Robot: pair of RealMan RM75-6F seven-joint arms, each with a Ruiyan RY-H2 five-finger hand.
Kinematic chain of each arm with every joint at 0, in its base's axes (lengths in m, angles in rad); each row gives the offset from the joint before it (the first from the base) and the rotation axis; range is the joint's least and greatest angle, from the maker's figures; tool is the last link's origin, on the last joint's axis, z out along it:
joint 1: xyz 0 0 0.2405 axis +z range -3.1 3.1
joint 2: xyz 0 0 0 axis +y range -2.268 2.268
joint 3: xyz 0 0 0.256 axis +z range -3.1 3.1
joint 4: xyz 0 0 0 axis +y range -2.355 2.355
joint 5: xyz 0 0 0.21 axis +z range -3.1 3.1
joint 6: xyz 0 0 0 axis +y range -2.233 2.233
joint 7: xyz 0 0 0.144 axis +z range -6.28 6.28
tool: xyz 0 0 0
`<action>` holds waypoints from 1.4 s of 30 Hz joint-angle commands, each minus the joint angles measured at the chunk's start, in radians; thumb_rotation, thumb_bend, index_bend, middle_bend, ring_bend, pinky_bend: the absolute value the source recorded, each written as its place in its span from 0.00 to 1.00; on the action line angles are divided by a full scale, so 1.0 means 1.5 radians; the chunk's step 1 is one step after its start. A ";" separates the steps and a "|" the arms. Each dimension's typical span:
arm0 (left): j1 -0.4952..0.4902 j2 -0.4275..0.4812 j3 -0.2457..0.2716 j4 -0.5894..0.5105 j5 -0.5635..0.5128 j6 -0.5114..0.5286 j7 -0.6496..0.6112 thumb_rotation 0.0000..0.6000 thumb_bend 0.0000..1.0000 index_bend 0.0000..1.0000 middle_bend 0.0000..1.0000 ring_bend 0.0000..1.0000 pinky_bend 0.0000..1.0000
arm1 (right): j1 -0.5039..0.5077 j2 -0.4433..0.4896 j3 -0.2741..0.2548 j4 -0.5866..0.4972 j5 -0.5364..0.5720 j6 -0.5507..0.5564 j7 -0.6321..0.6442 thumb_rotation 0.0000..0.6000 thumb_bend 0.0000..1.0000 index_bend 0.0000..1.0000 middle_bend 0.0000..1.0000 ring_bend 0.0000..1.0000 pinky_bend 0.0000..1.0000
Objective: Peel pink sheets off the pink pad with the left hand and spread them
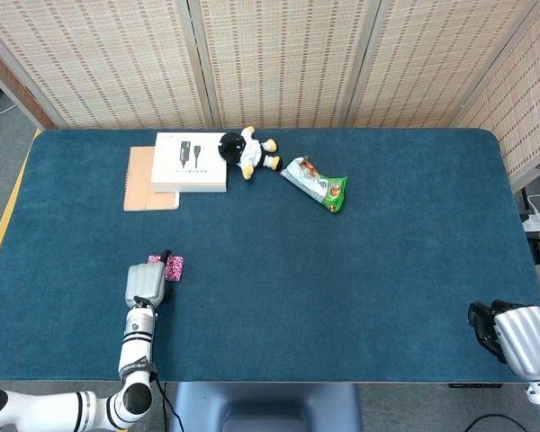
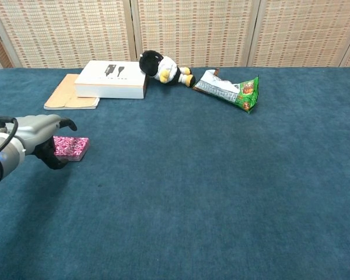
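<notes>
Tabletop [image 1: 342, 270]: dark blue felt-like cover, rounded far corners.
Screen [image 1: 279, 58]: woven beige folding panels in pale frames, along the tabletop's far edge.
Floor [image 1: 0, 171]: grey, with a yellow line [image 1: 4, 229] beside the tabletop.
Light: even and soft, faint shadows.

The left hand [image 1: 147, 284] had a smooth silver-grey back shell and black fingers [image 2: 68, 123]. Its forearm [image 1: 137, 346] was a slim white cylinder ringed with black bands and small dark markings, and a thin black cable [image 2: 4, 120] looped out near the wrist. The right hand [image 1: 515, 335] wore the same silver-grey shell over black finger parts.
</notes>
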 commanded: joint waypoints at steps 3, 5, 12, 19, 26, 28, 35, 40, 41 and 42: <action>-0.010 -0.022 -0.004 0.043 -0.003 -0.002 0.009 1.00 0.38 0.19 1.00 1.00 1.00 | 0.000 0.001 0.000 0.000 0.000 0.001 0.001 1.00 0.45 0.95 0.86 0.73 0.87; -0.011 -0.025 -0.006 0.055 -0.004 -0.004 0.011 1.00 0.38 0.20 1.00 1.00 1.00 | 0.000 0.001 0.000 0.000 0.000 0.000 0.001 1.00 0.45 0.95 0.86 0.73 0.87; -0.009 -0.029 -0.010 0.074 -0.007 -0.010 0.013 1.00 0.38 0.22 1.00 1.00 1.00 | 0.001 0.001 -0.002 -0.001 -0.001 -0.003 -0.002 1.00 0.45 0.95 0.86 0.73 0.87; -0.007 -0.034 -0.013 0.091 -0.005 -0.011 0.012 1.00 0.38 0.23 1.00 1.00 1.00 | 0.001 0.001 -0.003 -0.001 -0.001 -0.005 -0.002 1.00 0.45 0.95 0.86 0.73 0.87; -0.004 -0.037 -0.016 0.100 -0.009 -0.018 0.012 1.00 0.38 0.24 1.00 1.00 1.00 | 0.001 0.002 -0.003 -0.001 -0.001 -0.005 -0.002 1.00 0.45 0.95 0.86 0.73 0.87; -0.003 -0.037 -0.016 0.100 -0.008 -0.019 0.011 1.00 0.38 0.24 1.00 1.00 1.00 | 0.001 0.001 -0.004 -0.001 -0.002 -0.005 -0.002 1.00 0.45 0.95 0.86 0.73 0.87; 0.000 -0.038 -0.018 0.095 -0.001 -0.019 0.006 1.00 0.38 0.26 1.00 1.00 1.00 | 0.002 0.002 -0.004 -0.002 -0.001 -0.006 -0.003 1.00 0.45 0.95 0.86 0.73 0.87; 0.001 -0.034 -0.018 0.084 0.003 -0.018 0.008 1.00 0.38 0.26 1.00 1.00 1.00 | 0.002 0.002 -0.004 -0.002 -0.001 -0.007 -0.003 1.00 0.45 0.95 0.86 0.73 0.87; 0.001 -0.032 -0.018 0.080 0.003 -0.019 0.009 1.00 0.38 0.26 1.00 1.00 1.00 | 0.002 0.002 -0.004 -0.002 -0.001 -0.007 -0.003 1.00 0.45 0.95 0.86 0.73 0.87; 0.001 -0.031 -0.018 0.077 0.003 -0.019 0.011 1.00 0.38 0.25 1.00 1.00 1.00 | 0.002 0.002 -0.004 -0.002 -0.001 -0.008 -0.004 1.00 0.45 0.95 0.86 0.73 0.87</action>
